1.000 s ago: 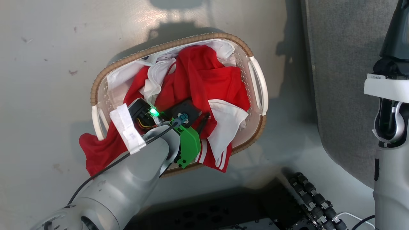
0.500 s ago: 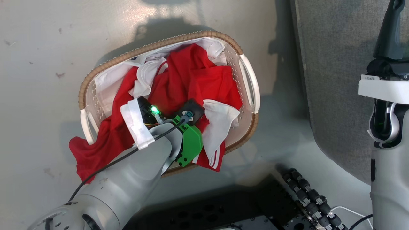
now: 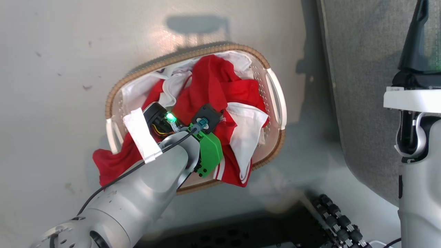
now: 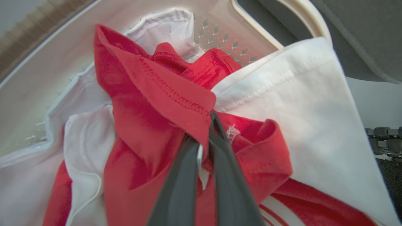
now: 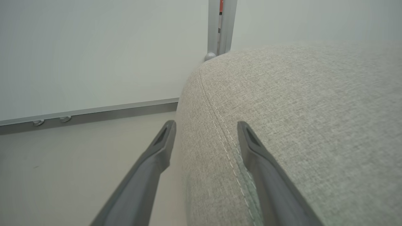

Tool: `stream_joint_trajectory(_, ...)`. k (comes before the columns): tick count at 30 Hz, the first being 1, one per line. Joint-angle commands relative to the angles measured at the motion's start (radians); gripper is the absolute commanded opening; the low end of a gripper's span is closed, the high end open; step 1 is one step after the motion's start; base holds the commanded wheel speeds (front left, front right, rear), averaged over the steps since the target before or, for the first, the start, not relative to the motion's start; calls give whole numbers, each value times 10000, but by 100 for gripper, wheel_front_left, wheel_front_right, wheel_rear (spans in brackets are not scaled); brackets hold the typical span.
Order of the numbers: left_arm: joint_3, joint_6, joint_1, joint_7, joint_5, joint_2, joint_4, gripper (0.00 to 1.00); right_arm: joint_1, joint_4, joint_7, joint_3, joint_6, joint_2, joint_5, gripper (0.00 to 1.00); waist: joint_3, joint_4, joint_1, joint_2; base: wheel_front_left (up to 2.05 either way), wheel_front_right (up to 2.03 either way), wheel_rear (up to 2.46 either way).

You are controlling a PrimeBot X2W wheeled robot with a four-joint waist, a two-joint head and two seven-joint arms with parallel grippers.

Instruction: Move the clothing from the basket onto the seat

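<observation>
With the left fingers (image 4: 226,175) clamped on a red fold of the red-and-white soft sports clothing (image 3: 220,86) heaped in the oval white plastic basket (image 3: 276,93), grasping looks done, so the next move should lift it toward three o'clock onto the large grey fabric seat (image 3: 361,103), where the right fingers (image 5: 150,175) stand apart.

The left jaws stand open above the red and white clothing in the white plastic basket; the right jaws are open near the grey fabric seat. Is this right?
No. The left wrist view shows the left gripper with jaws shut on a red fold of the clothing in the basket. The rest is right.
</observation>
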Motion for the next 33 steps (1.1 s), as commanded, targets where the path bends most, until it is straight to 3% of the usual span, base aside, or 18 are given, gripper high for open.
stream_joint_trajectory(1, -23, -32, -13, -92, -21, 55, -63, 0, 154, 97, -3, -17, -10, -31, -112, 100, -517, 283, 0, 45, 0, 0, 0)
stream_joint_trajectory(11, -102, -194, 306, -529, 298, 52, -818, 0, 824, 513, -4, -13, -10, -34, -470, 100, -2424, 807, 0, 45, 0, 0, 0)
stream_joint_trajectory(18, 19, -80, 445, -613, 956, 135, -1351, 0, 1606, 758, -4, -92, -10, -33, -761, 100, -3979, 1224, 0, 45, 0, 0, 0)
stream_joint_trajectory(24, 374, 33, 458, -606, 1698, 655, -2549, 0, 2406, 906, -3, 42, -10, -34, -883, 100, -5341, 1425, 0, 45, 0, 0, 0)
stream_joint_trajectory(33, 446, -112, -236, -607, 2509, 1910, -3738, 0, 3375, 1112, -4, 374, -10, -33, -762, 100, -7125, 1441, 0, 45, 0, 0, 0)
